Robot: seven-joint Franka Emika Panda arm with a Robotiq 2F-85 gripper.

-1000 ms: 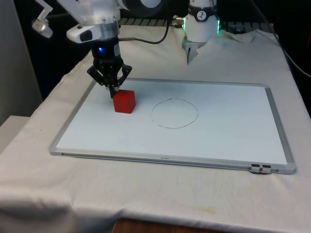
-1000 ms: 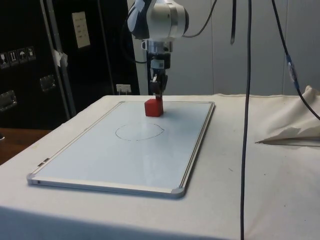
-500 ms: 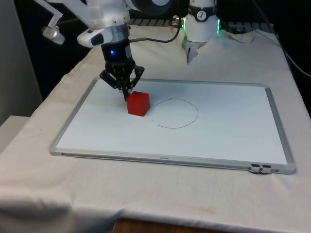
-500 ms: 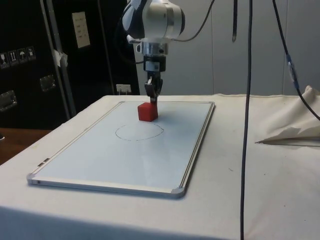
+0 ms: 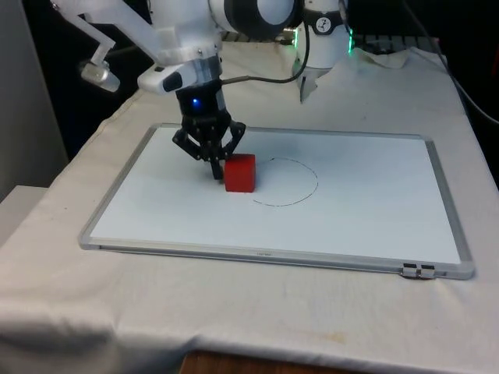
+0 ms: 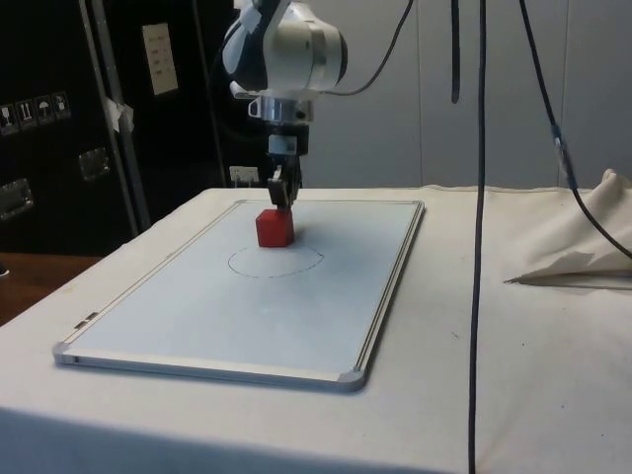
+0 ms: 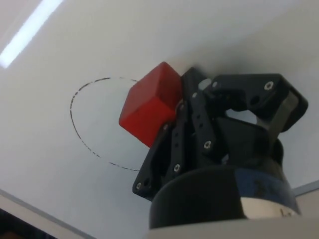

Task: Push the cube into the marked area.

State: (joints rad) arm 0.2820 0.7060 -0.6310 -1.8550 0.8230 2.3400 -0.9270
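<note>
your black two-finger gripper (image 5: 216, 167) has its fingers pressed together into one blunt tip, set against the small red solid cube (image 5: 240, 172) on the side towards the front view's left. that cube sits on the white framed whiteboard (image 5: 366, 210), right at the edge of the thin hand-drawn circle (image 5: 281, 181) and not yet fully inside it.

from the side, the gripper (image 6: 281, 195) hangs straight down from the bent white arm, tip low behind the cube (image 6: 274, 226), which touches the circle's (image 6: 276, 262) line.

at the wrist, the joined fingers (image 7: 192, 107) meet a cube (image 7: 150, 104) face. it looks light and rigid, and the board looks slick, so you likely push low and centred on that face, or it may spin off.
</note>
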